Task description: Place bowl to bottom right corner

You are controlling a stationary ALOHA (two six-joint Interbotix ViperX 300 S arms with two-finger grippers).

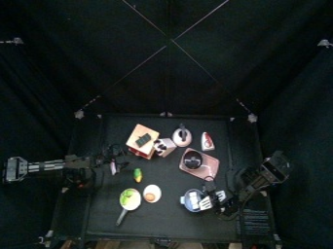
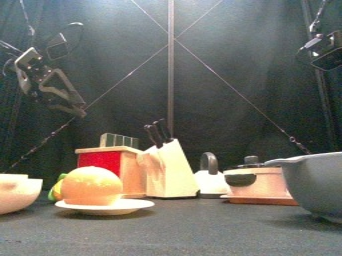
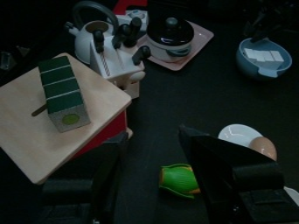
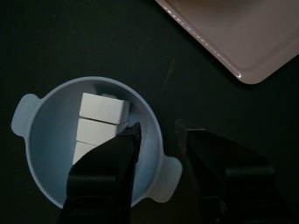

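Observation:
The bowl is pale bluish-white with two small handles and holds white cubes. It stands on the table at the front right in the top view and looms large at the right edge of the front view. My right gripper is open and hovers just above the bowl's rim, one jaw over the inside and one over the outside; it also shows in the top view. My left gripper is open and empty at the table's left, above a small green item.
A white dish with an orange item lies left of the bowl. A pink tray with a dark pot, a kettle, a knife block and a wooden board with a box fill the middle and back.

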